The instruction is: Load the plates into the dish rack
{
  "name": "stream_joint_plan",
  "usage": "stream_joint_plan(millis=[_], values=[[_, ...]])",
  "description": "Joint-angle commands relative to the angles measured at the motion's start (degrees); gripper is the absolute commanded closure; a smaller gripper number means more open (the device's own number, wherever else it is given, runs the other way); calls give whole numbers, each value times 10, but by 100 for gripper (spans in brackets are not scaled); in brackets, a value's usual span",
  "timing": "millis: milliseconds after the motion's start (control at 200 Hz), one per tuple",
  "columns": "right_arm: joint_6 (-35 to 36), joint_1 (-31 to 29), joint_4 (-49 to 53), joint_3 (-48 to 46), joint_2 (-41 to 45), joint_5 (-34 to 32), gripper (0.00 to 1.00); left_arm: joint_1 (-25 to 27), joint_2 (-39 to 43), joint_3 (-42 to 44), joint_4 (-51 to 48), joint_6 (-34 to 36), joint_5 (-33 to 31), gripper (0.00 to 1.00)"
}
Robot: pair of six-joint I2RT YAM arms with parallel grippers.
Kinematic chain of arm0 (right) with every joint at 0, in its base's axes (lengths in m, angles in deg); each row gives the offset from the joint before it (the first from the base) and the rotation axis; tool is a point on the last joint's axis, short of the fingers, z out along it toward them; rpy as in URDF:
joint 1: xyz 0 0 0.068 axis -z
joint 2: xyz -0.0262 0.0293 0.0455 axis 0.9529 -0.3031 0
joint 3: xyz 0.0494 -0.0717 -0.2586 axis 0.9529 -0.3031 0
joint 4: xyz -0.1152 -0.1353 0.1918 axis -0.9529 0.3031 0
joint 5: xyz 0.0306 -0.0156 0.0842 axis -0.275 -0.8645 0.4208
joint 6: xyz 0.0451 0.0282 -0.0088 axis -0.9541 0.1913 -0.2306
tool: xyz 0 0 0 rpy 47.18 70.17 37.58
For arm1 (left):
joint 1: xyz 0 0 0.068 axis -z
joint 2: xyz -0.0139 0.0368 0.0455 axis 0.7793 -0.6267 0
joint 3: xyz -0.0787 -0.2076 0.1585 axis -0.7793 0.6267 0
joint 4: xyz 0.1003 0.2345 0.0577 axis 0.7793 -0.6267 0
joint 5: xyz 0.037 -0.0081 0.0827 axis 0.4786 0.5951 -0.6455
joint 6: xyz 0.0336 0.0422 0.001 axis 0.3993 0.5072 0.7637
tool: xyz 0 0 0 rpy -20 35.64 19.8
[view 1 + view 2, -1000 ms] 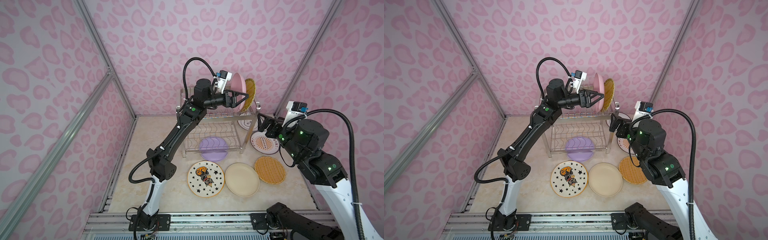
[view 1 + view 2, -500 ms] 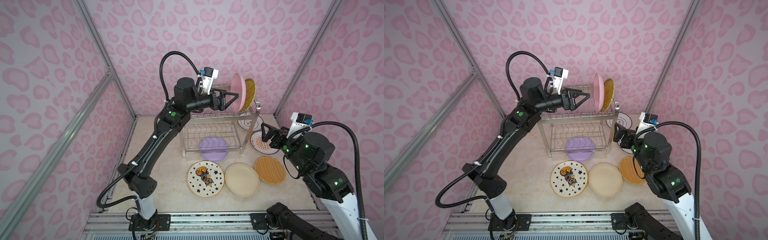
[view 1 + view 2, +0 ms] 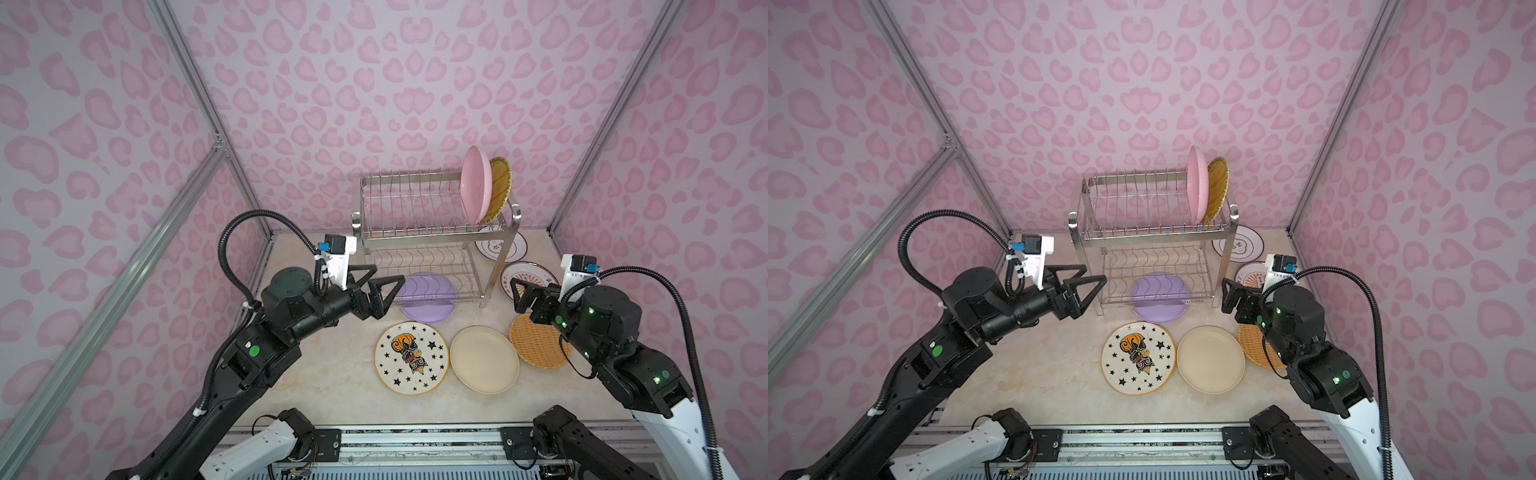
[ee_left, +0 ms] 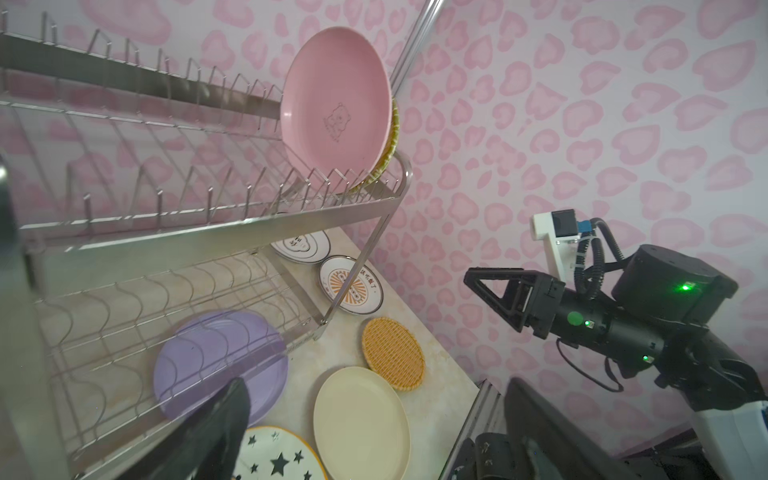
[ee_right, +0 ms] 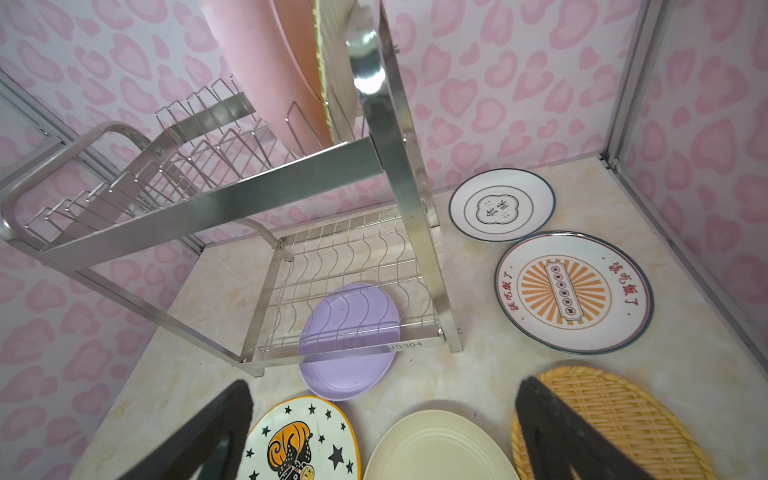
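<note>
The star plate (image 3: 411, 358), cream plate (image 3: 484, 359) and four more lie flat on the table (image 3: 332, 374); two stand in the dish rack (image 3: 415, 240). Stiff, likely slick, they want a pinch at the rim. Left gripper (image 3: 390, 275) and right gripper (image 3: 517, 291) hover empty, jaws spread.

Bright, even, diffuse light from overhead, with only thin soft shadows on the table (image 3: 332, 374). Both top views are sharp; corners dim slightly and straight frame lines bow. Wrist views have heavy fisheye. There is a white glare spot on the dish rack (image 5: 266, 183) upright post. The rack's end nearest the left wrist lens is blurred. Left gripper (image 4: 375, 380) and right gripper (image 5: 385, 381) show as out-of-focus dark wedges.
</note>
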Motion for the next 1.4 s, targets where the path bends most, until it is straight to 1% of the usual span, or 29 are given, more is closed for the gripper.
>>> stream_joint_plan(millis=[0,85,160,235,370,465,585,761,926,1121,1211,1291,1396], values=[[-13,0,13,-18,15,-32,1,0,50,44,-81,-27,-81,3],[-15,0,11,-41,18,-12,1,-1,62,95,-114,-57,-101,3],[-33,0,11,-70,25,-26,1,-1,56,143,-129,-80,-107,3],[-32,0,4,-96,43,-29,1,0,49,184,-129,-105,-108,3],[-29,0,-10,-143,80,-21,1,0,50,230,-144,-140,-117,3],[-22,0,-9,-173,90,8,1,-1,45,263,-144,-160,-104,3],[-24,0,-26,-209,111,47,1,0,30,317,-102,-188,-58,3],[-18,0,-43,-221,150,57,1,-1,13,352,-71,-200,-39,3],[-23,0,-51,-234,142,77,1,-1,-38,395,12,-241,14,1],[-30,0,-61,-246,143,90,1,-1,-74,426,89,-280,31,2],[-32,0,-67,-251,140,99,1,-2,-98,440,136,-299,47,5],[-36,0,-74,-254,138,107,1,-2,-122,445,158,-309,52,10],[-37,0,-77,-255,136,112,1,-3,-144,456,184,-325,53,20]])
